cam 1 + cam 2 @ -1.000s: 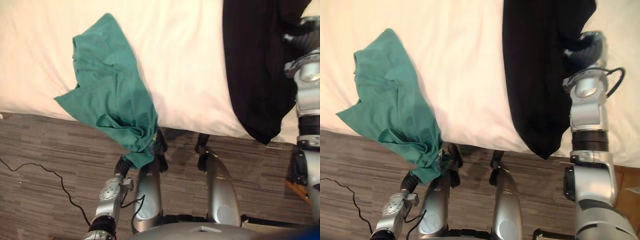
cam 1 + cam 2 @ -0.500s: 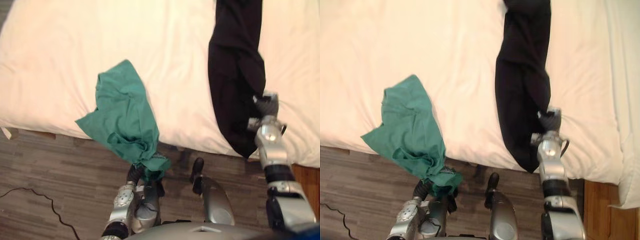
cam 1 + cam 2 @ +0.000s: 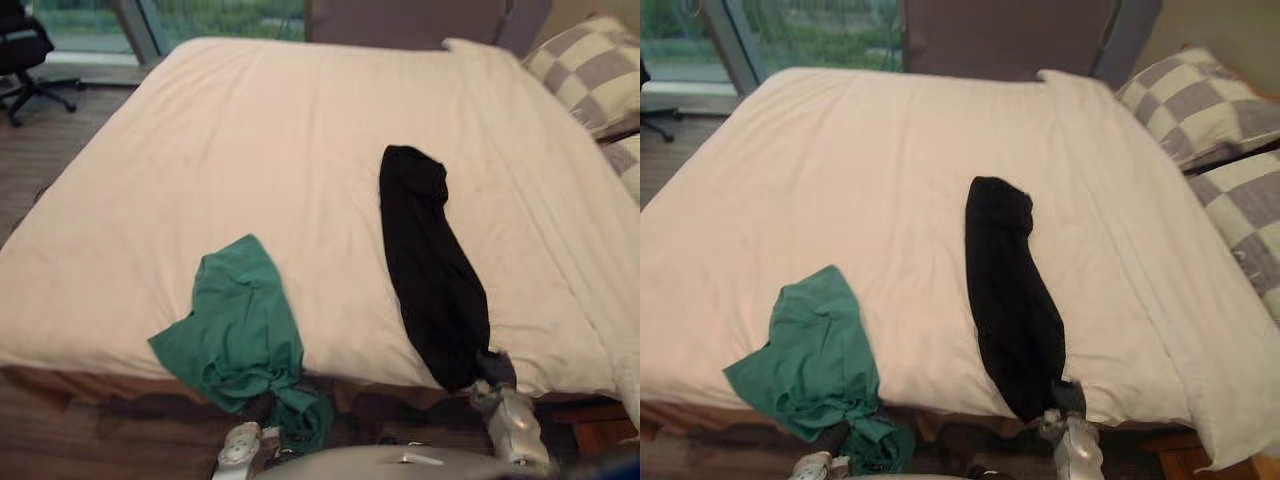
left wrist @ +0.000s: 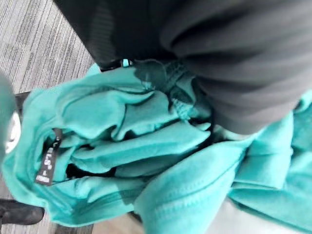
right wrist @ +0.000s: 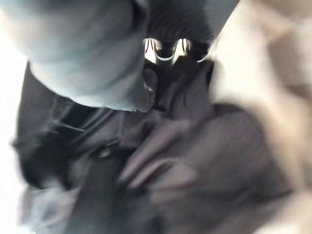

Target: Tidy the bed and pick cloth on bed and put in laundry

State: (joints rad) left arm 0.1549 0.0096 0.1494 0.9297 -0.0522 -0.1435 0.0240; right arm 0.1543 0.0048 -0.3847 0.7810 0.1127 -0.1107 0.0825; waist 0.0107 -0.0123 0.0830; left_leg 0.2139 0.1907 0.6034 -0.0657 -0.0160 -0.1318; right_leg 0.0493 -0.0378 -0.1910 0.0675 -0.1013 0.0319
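Green cloth (image 3: 240, 330) is bunched against the left hand (image 4: 234, 58) at the bed's (image 3: 280, 150) near edge. Black cloth (image 3: 430, 270) meets the right hand (image 3: 496, 368), near right. Both hands grip their cloths.

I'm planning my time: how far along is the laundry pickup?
Nothing looks finished: the green cloth and black cloth are on the bed. In hand: left hand at the green cloth's bunched end over the edge, right hand at the black cloth's near end. Left: carrying both to laundry, tidying the bed.
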